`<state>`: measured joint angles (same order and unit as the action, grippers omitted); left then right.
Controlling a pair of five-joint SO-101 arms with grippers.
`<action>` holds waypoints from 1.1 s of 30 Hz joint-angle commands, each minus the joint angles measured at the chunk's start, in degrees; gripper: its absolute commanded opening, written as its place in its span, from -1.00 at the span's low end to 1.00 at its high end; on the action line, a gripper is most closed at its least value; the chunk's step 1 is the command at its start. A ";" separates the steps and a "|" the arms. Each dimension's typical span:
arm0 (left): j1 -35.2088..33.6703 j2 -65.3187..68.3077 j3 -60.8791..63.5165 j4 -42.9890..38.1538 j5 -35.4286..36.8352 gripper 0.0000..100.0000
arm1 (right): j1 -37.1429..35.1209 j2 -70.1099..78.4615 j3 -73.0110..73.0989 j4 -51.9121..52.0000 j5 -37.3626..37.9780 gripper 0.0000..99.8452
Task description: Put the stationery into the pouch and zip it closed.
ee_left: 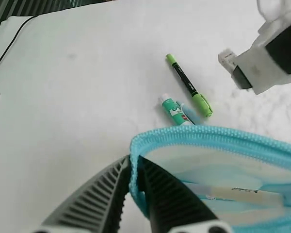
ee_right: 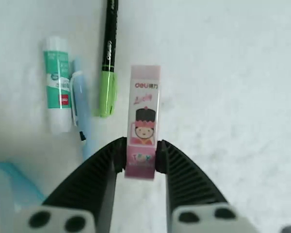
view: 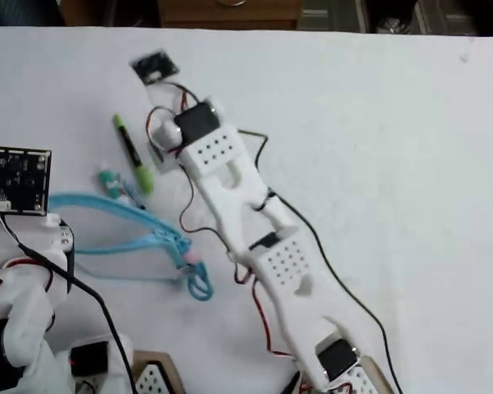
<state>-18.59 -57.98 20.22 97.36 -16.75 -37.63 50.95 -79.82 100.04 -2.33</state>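
Right claw [ee_right: 140,153] pinching a pink eraser [ee_right: 145,107].
Gripped by one end, near green marker [ee_right: 108,58]; left claw [ee_left: 134,167] nipping pouch [ee_left: 218,138] rim.

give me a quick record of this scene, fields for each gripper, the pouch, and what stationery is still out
left gripper: shut on the rim of the pouch
right gripper: shut on the pink eraser
pouch state: unzipped, mouth open, a pale stick-like item inside
loose on table: green marker, glue stick, blue pen, close together beside the pouch
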 commanded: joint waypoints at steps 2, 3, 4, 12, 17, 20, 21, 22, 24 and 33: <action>0.22 0.48 4.48 3.43 0.44 -0.96 | 2.42 -14.81 -1.58 1.54 0.97 -0.97; 0.22 0.48 4.57 3.43 0.44 -0.96 | 2.68 -17.36 -1.49 1.54 0.97 -0.97; 0.22 0.48 4.57 3.43 0.44 -0.96 | 2.77 -19.91 -1.23 1.54 0.88 -0.97; 0.22 0.48 4.57 3.43 0.44 -0.96 | 2.59 -46.99 23.21 1.54 -3.08 -0.97; 0.22 0.48 4.57 3.43 0.44 -0.96 | 2.77 -65.71 45.27 1.36 -4.31 -0.97; 0.22 0.48 4.57 3.43 0.44 -0.96 | 2.68 -76.62 56.88 0.84 -4.31 -0.97; 0.22 0.48 4.57 3.43 0.44 -0.96 | 2.68 -80.22 60.57 0.31 -4.31 -0.97; 0.22 0.48 4.57 3.43 0.44 -0.96 | 2.77 -83.74 64.53 -0.48 -4.22 -0.97; 0.22 0.48 4.57 3.43 0.44 -0.96 | 2.77 -90.95 72.88 -2.15 -3.96 -0.97; 0.22 0.48 4.57 3.43 0.44 -0.96 | 2.59 -126.46 118.59 -26.77 -0.97 -0.97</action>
<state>-18.59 -57.98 20.22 97.36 -16.75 -35.25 -64.40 25.32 83.25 -5.85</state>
